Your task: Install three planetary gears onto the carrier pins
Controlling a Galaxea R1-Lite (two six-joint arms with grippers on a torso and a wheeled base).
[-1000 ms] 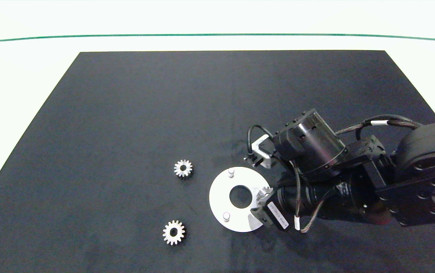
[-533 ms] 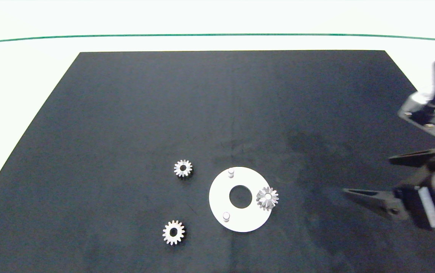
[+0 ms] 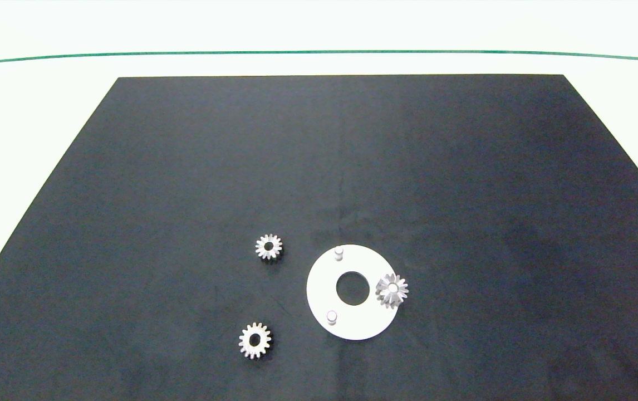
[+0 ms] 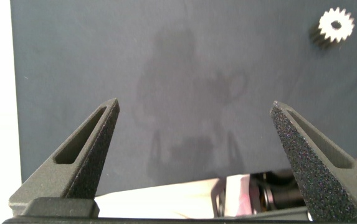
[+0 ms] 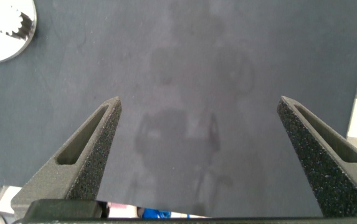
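Gear number one [image 3: 392, 289] sits on the pin at the right edge of the white carrier disc [image 3: 324, 289], while the other two gears [image 3: 269, 247] [image 3: 254, 340] lie flat on the black mat of the bench [image 3: 185, 167] just left of it, with two pins [image 3: 338, 252] [image 3: 331, 317] bare. Both arms are out of the overhead shot; left gripper [image 4: 194, 112] and right gripper [image 5: 200, 112] hover over bare mat, jaws spread wide and empty. My worry: those gears are small and flat, so a slightly off pinch could skid one away, and pushing down misaligned could shove the loose disc or tip the seated gear.
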